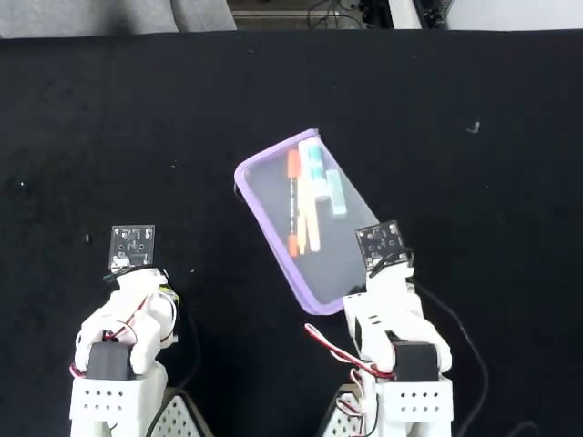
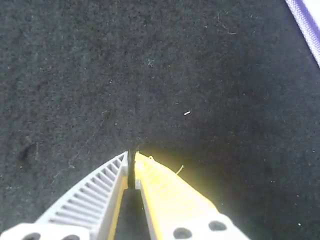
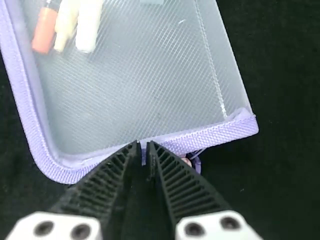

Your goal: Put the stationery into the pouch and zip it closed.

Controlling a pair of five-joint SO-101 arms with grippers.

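A clear pouch (image 1: 342,259) with purple trim lies tilted at the table's middle. Inside it are several pens and markers (image 1: 305,196), orange, teal and pale. In the right wrist view the pouch (image 3: 150,75) is close, with the stationery (image 3: 65,20) at its far end. My right gripper (image 3: 141,148) is shut, its tips over the purple near edge. A small purple zip pull (image 3: 194,163) peeks out beside one finger. My left gripper (image 2: 131,167) is shut over bare black cloth, away from the pouch edge (image 2: 306,25).
The left arm (image 1: 127,319) stands at the near left and the right arm (image 1: 392,319) at the near right, against the pouch's near corner. A black cloth (image 1: 109,118) covers the table. Cables trail by the right base.
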